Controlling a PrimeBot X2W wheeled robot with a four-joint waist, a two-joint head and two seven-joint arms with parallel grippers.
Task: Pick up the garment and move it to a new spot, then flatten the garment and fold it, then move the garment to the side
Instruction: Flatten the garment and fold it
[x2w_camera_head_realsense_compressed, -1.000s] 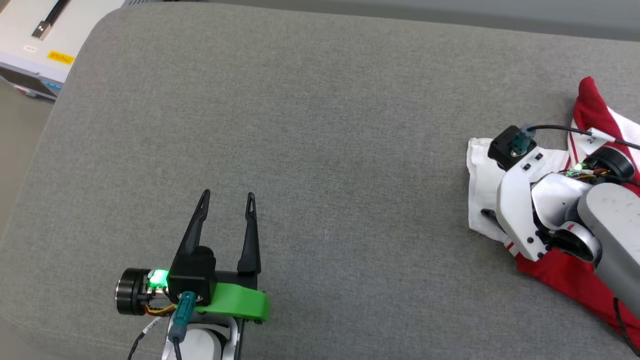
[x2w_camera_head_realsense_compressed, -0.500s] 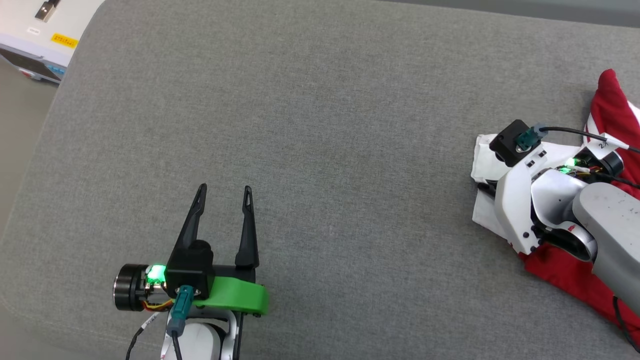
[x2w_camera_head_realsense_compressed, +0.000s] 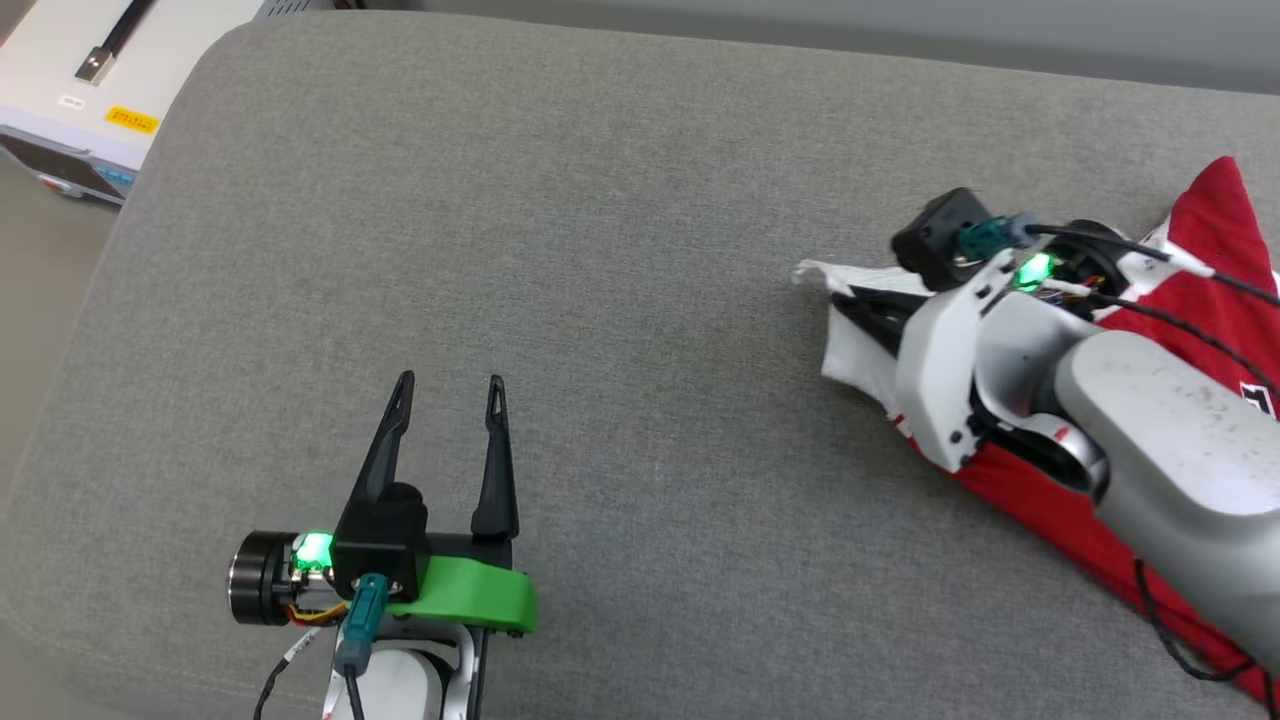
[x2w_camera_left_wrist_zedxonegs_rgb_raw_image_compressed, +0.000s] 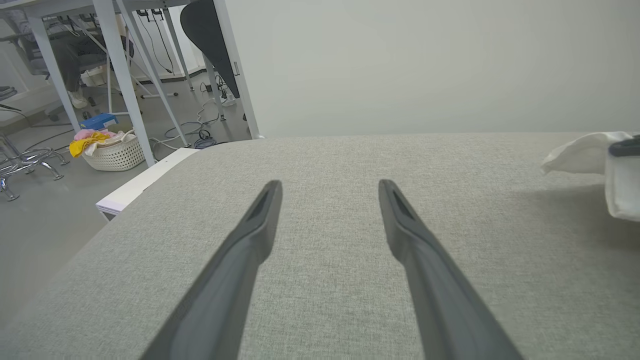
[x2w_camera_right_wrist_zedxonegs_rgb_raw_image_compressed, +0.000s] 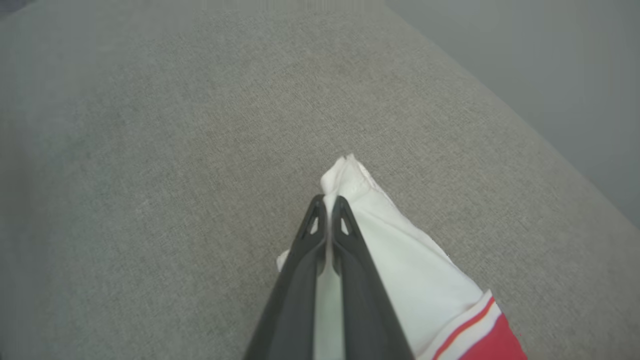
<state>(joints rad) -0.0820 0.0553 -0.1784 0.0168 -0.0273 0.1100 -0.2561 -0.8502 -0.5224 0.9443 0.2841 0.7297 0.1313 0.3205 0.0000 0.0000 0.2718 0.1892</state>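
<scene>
A grey, cloth-covered table (x2w_camera_head_realsense_compressed: 600, 250) with soft rounded corners carries a single thing. Toward the robot's right side the garment (x2w_camera_head_realsense_compressed: 1215, 225) rests on the weave, a crumpled red shirt, with its white sleeve (x2w_camera_head_realsense_compressed: 850, 360) reaching in toward the table's middle.

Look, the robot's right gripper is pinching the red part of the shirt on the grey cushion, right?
Not quite. The right gripper is pinching the white part of the shirt, not the red part, on the grey cushion. The right wrist view shows white cloth between its shut fingers.
</scene>
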